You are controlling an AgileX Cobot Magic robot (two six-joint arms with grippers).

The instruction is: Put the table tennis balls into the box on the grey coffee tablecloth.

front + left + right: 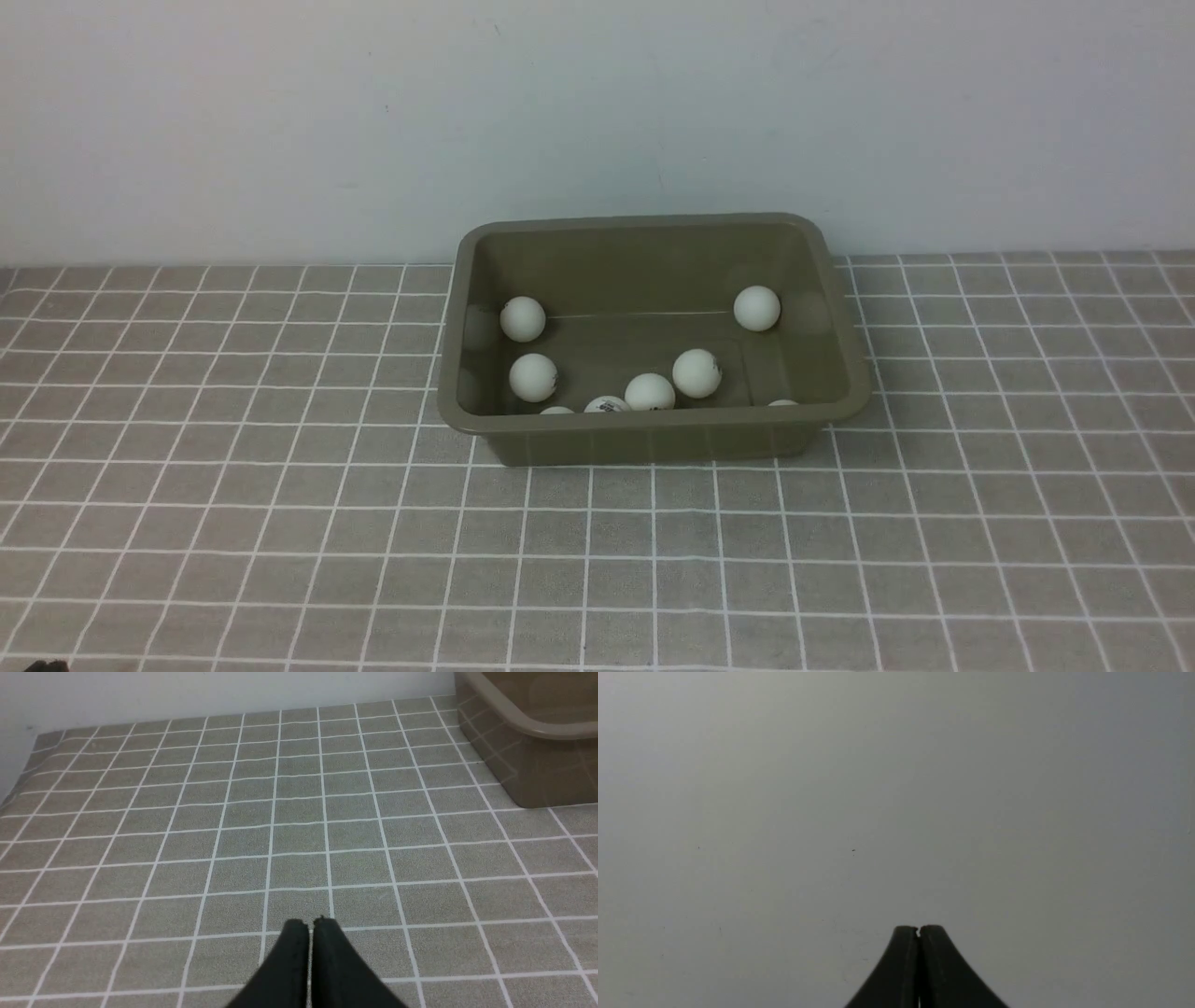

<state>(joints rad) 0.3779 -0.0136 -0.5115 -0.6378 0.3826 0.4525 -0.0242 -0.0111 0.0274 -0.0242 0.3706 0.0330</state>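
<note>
The olive-green box (653, 431) stands on the grey coffee tablecloth (280, 523) near the back wall. Several white table tennis balls lie inside it: one at the back left (522, 318), one at the back right (756, 308), others near the front wall (696, 372), some half hidden by the rim. No ball shows on the cloth. My left gripper (310, 921) is shut and empty, low over bare cloth, with a corner of the box (537, 728) ahead of it. My right gripper (919, 928) is shut and empty, facing a plain grey surface. Only the tip of my left gripper shows in the front view.
A pale wall (597, 112) rises right behind the box. The cloth's left edge meets a wall in the left wrist view (18, 788). A small dark part shows at the front view's bottom left corner (42, 665).
</note>
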